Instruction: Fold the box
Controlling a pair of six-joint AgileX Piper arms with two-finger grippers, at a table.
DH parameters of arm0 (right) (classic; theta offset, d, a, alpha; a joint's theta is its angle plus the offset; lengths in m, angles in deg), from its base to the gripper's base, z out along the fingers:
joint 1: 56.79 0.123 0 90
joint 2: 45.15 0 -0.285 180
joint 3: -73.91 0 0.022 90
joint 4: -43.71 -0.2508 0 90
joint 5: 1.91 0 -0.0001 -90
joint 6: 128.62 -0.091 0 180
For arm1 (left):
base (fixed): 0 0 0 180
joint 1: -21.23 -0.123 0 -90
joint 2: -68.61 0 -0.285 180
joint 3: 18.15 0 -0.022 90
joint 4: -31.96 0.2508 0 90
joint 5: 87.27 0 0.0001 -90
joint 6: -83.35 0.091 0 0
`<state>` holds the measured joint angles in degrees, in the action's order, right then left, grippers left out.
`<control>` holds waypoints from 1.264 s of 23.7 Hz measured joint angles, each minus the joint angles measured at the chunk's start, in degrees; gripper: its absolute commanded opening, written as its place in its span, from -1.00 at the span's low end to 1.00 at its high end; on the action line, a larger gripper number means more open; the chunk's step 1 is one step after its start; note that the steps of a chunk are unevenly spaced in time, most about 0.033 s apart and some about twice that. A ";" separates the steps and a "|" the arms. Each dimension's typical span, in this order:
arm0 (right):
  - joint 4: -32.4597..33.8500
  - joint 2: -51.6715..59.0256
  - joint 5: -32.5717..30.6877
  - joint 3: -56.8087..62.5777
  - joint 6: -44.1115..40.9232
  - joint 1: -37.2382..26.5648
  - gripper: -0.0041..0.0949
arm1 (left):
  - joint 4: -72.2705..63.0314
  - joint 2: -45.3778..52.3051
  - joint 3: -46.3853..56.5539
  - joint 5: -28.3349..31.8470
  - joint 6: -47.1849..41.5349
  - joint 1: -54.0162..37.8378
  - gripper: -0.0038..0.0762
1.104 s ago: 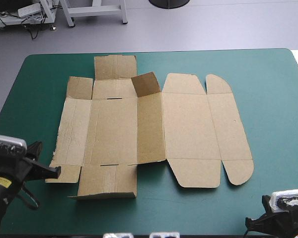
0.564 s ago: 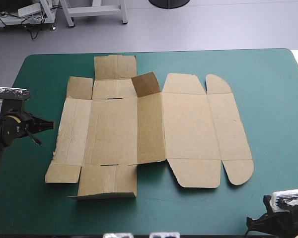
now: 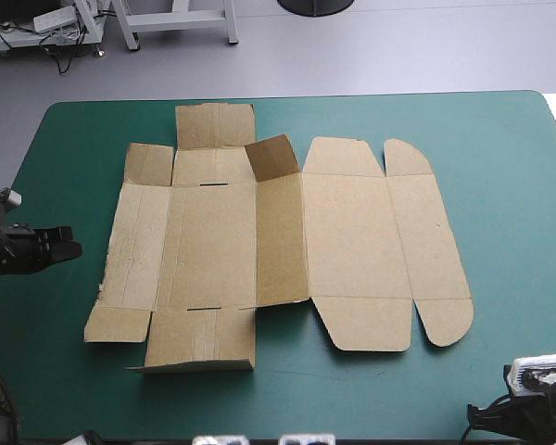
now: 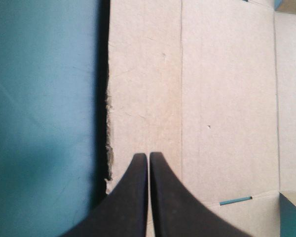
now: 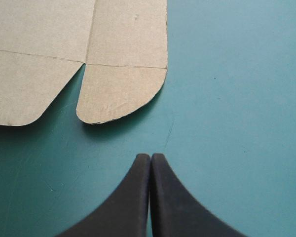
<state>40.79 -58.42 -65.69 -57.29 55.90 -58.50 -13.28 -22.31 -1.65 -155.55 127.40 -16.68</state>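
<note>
The brown box lies as a flat cut sheet across the middle of the teal-green table. One small flap stands up near its far edge. My left gripper is shut and hovers at the table's left side, pointing at the box's left edge. In the left wrist view its tips meet over the ragged left edge of the box. My right gripper is also shut and holds nothing. It rests over bare cover at the front right corner, short of the box's rounded flap.
The teal-green cover shows as a broad band to the right of the box and a narrower one along the front. The near left flap has its front edge slightly lifted.
My left arm has swung from the front left corner away along the table's left edge and now points across at the box. The right arm has barely moved. The box is unchanged.
</note>
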 measured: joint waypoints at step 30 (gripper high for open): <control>0.18 0.00 0.18 0.00 0.00 0.00 -0.94 | 6.33 -17.01 -0.08 -0.57 -0.19 9.97 -0.06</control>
<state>40.98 -58.42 -65.50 -57.29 55.90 -58.50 -6.95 -39.32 -1.73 -156.12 127.21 -6.70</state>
